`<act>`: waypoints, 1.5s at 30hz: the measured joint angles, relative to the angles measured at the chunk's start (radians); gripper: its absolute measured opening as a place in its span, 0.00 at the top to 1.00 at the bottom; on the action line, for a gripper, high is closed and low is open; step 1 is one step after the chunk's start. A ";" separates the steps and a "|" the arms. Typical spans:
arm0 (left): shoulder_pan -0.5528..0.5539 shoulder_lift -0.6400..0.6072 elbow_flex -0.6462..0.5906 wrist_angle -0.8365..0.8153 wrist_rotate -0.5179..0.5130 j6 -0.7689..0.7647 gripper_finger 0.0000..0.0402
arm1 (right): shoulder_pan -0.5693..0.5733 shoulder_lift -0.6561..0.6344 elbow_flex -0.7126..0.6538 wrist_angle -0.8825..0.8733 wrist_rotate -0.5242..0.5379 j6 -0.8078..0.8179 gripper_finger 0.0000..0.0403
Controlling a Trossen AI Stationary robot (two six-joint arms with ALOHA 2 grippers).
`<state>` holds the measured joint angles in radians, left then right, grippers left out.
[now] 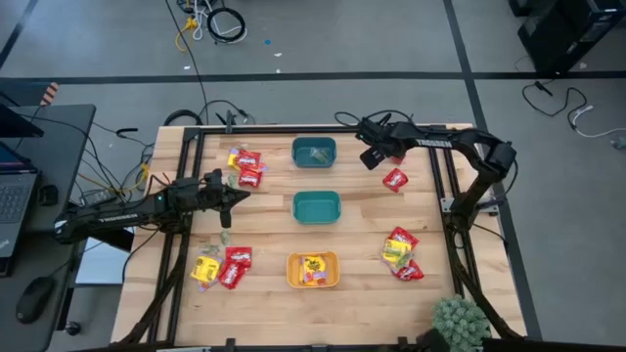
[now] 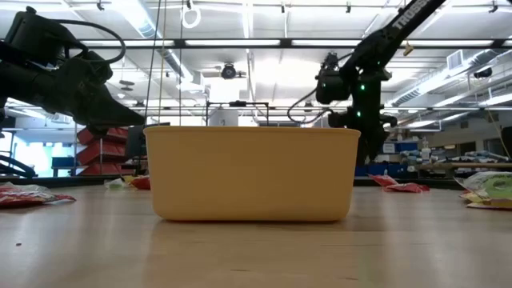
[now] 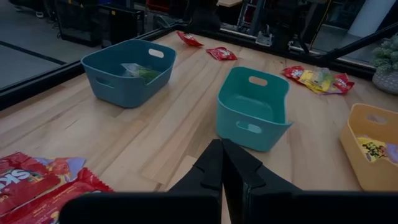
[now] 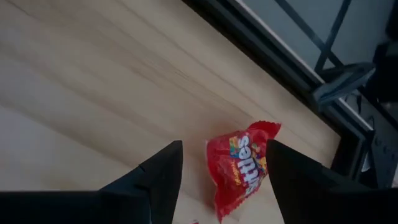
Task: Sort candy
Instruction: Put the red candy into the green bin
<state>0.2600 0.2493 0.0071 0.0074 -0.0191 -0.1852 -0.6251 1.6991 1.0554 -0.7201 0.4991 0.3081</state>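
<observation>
The high camera looked straight down on the pale wooden table (image 1: 284,210). The low one sat at tabletop level, close against the yellow-orange plastic bin (image 2: 252,172) (six o'clock from overhead). Both wrist cameras looked past their dark fingers at that same tabletop.

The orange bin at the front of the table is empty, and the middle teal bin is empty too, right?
Not quite. The orange bin is not empty: the high view shows yellow candy lying inside it, and the left wrist view shows it too. The rest is right: the middle teal bin has nothing in it.
</observation>
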 joint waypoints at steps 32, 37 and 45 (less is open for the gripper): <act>0.000 0.002 0.000 0.010 -0.056 -0.029 0.99 | 0.221 -0.154 0.005 0.060 -0.165 -0.089 1.00; 0.000 0.002 0.000 0.010 -0.059 -0.029 0.99 | 0.343 -0.242 0.005 0.208 -0.288 -0.035 1.00; 0.000 0.002 0.000 0.010 -0.059 -0.029 0.99 | 0.435 -0.131 0.006 0.538 -0.647 0.035 1.00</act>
<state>0.2600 0.2512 0.0071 0.0174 -0.0776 -0.2146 -0.1900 1.5680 1.0615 -0.1821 -0.1481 0.3429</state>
